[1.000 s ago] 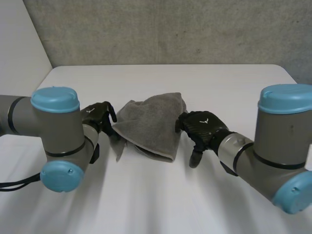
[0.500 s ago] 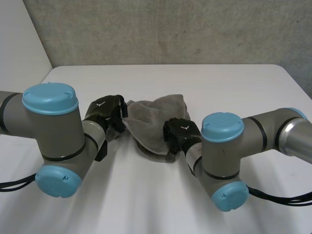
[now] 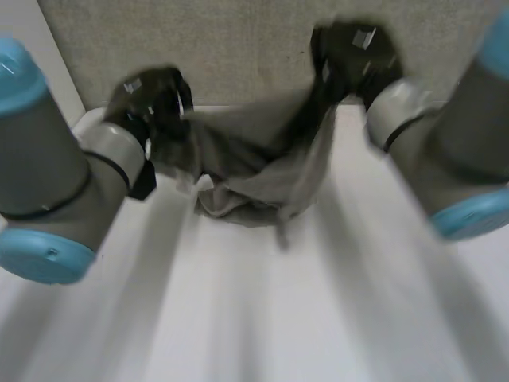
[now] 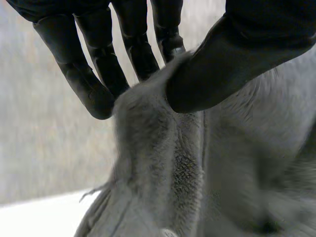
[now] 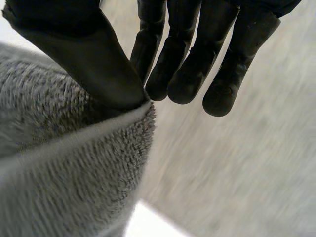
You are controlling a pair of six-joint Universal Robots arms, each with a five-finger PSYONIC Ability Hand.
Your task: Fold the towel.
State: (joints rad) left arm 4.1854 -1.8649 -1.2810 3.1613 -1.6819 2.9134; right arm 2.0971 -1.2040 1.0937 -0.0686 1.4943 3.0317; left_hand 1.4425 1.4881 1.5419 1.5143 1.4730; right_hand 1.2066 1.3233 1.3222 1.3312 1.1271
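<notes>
Left hand is pinching one end of the towel, thumb against fingers, above the table; right hand is pinching the other end likewise, higher above the table. Towel is hanging between them, sagging toward the table.

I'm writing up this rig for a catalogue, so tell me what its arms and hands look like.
The left arm and right arm are thick grey tubes with round light-blue caps. A silvery collar sits at each wrist. The left hand and right hand are black, with smooth rounded fingers and a small pale mark on the back.
</notes>
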